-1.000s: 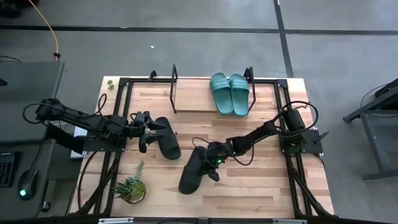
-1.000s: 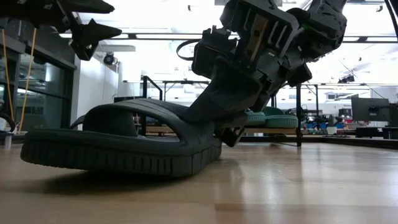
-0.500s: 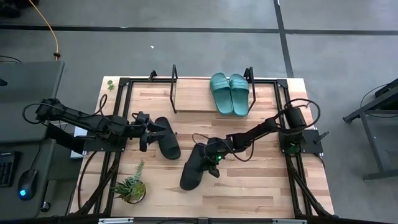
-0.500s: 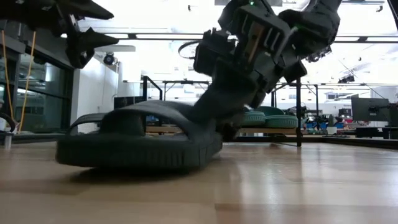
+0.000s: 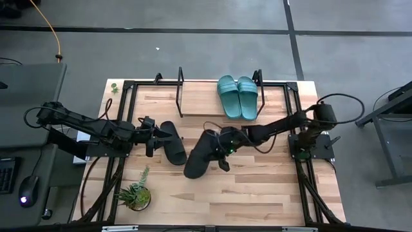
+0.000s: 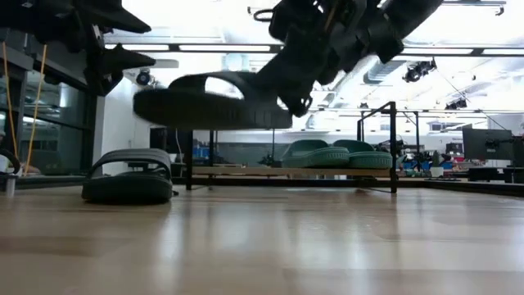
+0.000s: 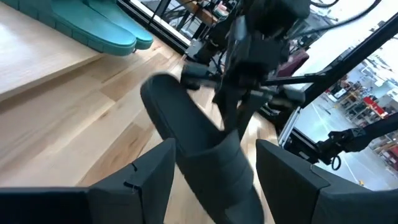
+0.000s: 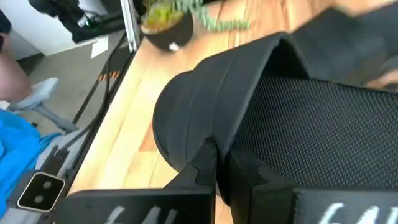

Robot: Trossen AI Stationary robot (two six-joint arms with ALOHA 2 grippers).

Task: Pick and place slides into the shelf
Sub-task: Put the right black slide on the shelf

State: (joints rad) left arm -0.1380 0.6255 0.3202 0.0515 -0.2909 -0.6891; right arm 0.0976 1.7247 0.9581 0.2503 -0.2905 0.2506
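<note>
From above, the right claw (image 5: 223,143) sat at the side of a black slide (image 5: 199,154) near the middle of the worktop (image 5: 257,193), but that view did not show whether the slide touched the wood. The level view settled it: the same slide (image 6: 214,100) hung in the air, roughly flat, well clear of the boards, with the claw pinching the edge of its strap. The right wrist view showed the two fingers (image 8: 205,165) pressed together on the edge of the slide's strap.

The second black slide (image 5: 172,142) lay on the worktop just in front of the left claw (image 5: 152,134), whose fingers were spread and touched nothing.

The two green slides (image 5: 237,95) stood side by side on the shelf (image 5: 199,100), against its right bracket. A small potted plant (image 5: 134,193) sat near the worktop's front left corner.
</note>
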